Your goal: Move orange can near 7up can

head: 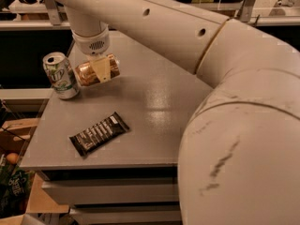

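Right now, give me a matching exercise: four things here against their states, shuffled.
1. shiny orange-gold metal soda can
2. white and green metal soda can
3. dark flat wrapped snack bar
4. end effector

A. upright near the grey table's left edge
B. lying flat towards the front edge
C. over the table's left part, shut around a can
D. held on its side

Pairs: 1-D, 2-A, 3-B, 4-C

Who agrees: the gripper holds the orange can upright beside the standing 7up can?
Wrong in one respect: the camera view shows the gripper holding the orange can on its side, not upright, beside the standing 7up can.
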Robot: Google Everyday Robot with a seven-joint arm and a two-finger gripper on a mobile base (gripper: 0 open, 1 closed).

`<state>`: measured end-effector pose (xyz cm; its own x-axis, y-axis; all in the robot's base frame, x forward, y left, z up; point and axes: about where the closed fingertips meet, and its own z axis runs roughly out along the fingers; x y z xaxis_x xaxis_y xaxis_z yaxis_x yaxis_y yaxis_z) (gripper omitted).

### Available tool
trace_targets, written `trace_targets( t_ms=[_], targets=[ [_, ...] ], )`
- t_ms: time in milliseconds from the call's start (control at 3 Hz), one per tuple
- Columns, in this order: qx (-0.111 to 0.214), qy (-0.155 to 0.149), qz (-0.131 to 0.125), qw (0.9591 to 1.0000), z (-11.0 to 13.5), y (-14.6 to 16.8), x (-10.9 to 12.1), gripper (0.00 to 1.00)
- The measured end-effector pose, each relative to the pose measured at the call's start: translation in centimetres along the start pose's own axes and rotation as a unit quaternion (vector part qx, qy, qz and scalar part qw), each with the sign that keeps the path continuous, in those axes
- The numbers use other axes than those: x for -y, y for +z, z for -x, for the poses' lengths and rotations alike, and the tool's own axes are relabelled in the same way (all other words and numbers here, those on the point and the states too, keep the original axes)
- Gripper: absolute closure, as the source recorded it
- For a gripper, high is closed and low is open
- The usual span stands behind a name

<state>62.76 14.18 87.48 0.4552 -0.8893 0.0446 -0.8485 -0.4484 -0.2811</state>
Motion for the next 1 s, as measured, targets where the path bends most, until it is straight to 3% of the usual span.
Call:
trace_targets(
  t_ms=[1000],
  targets=[
    [0.015, 0.001, 0.011, 0.9998, 0.05, 0.80, 1.50, 0.36]
  ],
)
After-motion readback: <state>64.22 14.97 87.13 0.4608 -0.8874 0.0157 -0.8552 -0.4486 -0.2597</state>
